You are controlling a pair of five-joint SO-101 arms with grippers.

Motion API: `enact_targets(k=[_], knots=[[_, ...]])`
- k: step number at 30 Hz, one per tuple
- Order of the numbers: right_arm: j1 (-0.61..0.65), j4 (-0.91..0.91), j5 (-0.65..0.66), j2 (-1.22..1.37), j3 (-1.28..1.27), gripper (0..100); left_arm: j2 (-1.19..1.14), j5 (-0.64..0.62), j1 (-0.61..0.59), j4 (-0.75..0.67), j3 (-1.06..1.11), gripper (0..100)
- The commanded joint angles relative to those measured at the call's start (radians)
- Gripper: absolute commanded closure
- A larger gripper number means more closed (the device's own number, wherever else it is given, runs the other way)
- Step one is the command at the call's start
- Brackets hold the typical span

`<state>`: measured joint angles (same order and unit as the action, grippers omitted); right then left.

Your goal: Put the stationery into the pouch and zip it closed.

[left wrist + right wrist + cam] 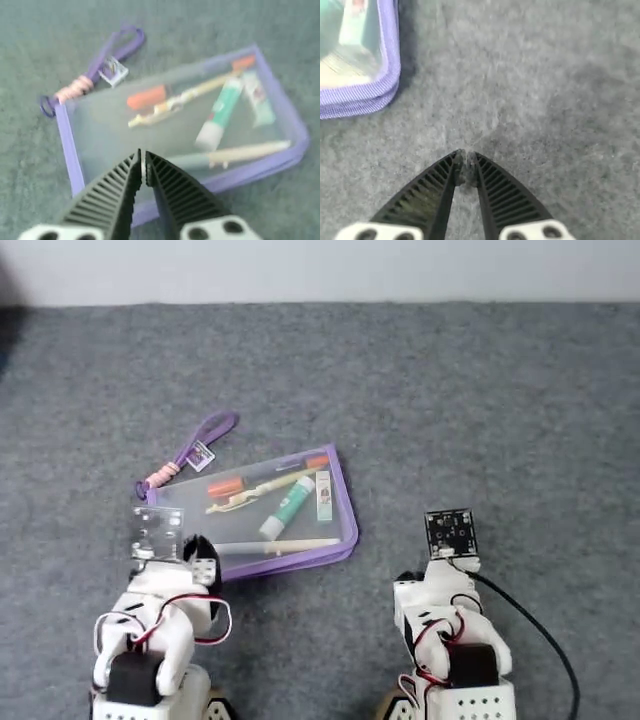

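Observation:
A clear pouch point(265, 515) with purple trim lies flat on the grey carpet, holding several stationery items: an orange piece point(146, 96), a green-and-white tube point(220, 112), pens point(240, 152). Its purple strap point(205, 437) with a pink grip trails toward the far left. My left gripper point(142, 162) hovers over the pouch's near edge, shut with nothing in it. My right gripper point(465, 162) is shut and empty above bare carpet, to the right of the pouch corner point(380, 80).
Grey carpet point(450, 400) covers the whole table up to a pale wall at the far edge. A black cable point(530, 625) runs from the right arm toward the near right. Open carpet lies beyond and right of the pouch.

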<state>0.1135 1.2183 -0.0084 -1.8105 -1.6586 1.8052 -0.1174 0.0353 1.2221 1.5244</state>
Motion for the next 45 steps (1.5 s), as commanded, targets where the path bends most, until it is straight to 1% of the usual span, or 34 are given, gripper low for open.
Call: enact_targets(k=[1,4,7,10,45], knots=[[-0.01,-0.018,0.014,-0.001,-0.026,99.0,0.006,0.015,-0.009,-0.025,0.045,99],[-0.01,-0.015,0.014,-0.002,-0.025,99.0,0.006,0.02,-0.009,-0.034,0.096,99],[-0.01,-0.015,0.014,-0.002,-0.025,99.0,0.006,0.021,-0.009,-0.095,0.15,99],[-0.005,-0.015,0.014,-0.002,-0.025,99.0,0.005,0.021,-0.009,-0.117,0.16,99],[-0.004,-0.015,0.014,-0.001,-0.025,99.0,0.003,0.015,-0.008,-0.114,0.16,99]])
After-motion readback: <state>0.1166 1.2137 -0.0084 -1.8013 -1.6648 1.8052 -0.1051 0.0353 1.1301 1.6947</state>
